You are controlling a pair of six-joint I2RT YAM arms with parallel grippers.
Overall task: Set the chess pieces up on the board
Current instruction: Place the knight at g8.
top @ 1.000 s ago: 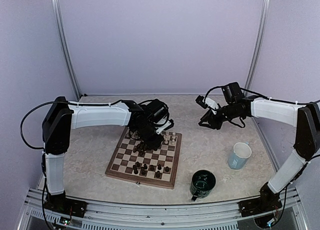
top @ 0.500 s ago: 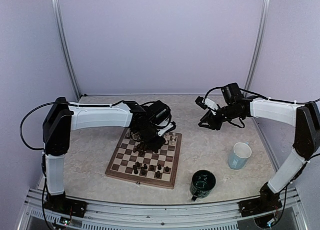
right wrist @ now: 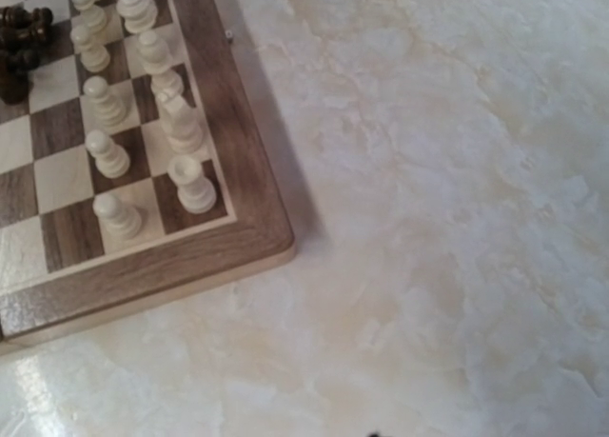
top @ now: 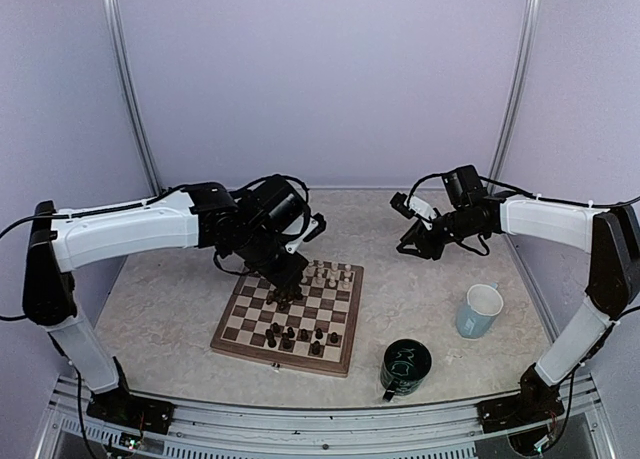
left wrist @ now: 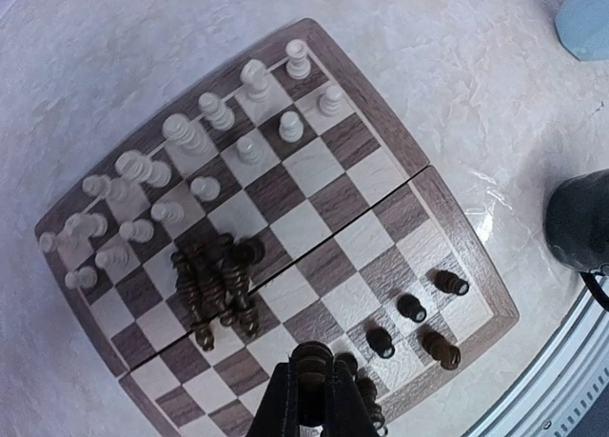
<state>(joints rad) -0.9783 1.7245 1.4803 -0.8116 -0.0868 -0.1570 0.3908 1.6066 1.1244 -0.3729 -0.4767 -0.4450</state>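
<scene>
The left gripper (left wrist: 310, 391) is pinched narrow on a small dark brown turned chess piece (left wrist: 310, 356). Its fingers clamp the piece from both sides just below the rounded head. The piece hangs upright above the square wooden chessboard with brown and cream checks (left wrist: 324, 197); which square lies under it I cannot tell.

Cream-white turned pieces (left wrist: 181, 130) stand along the board's far edge. A few dark pieces (left wrist: 412, 308) stand near its near edge, and a tangled heap of dark pieces (left wrist: 217, 287) lies on its side toward the left edge.

These figurines look light, rigid and smoothly finished, so they probably slip or swivel between flat fingers. The narrow neck under the head looks like the best hold, with the wide base left free so the piece can sit flat. Those in the heap touch one another, so lifting one will likely nudge its neighbours.

The right gripper (top: 409, 243) hangs over the worktop beyond the board's far right corner. Whether it is wide or narrow cannot be told.
</scene>
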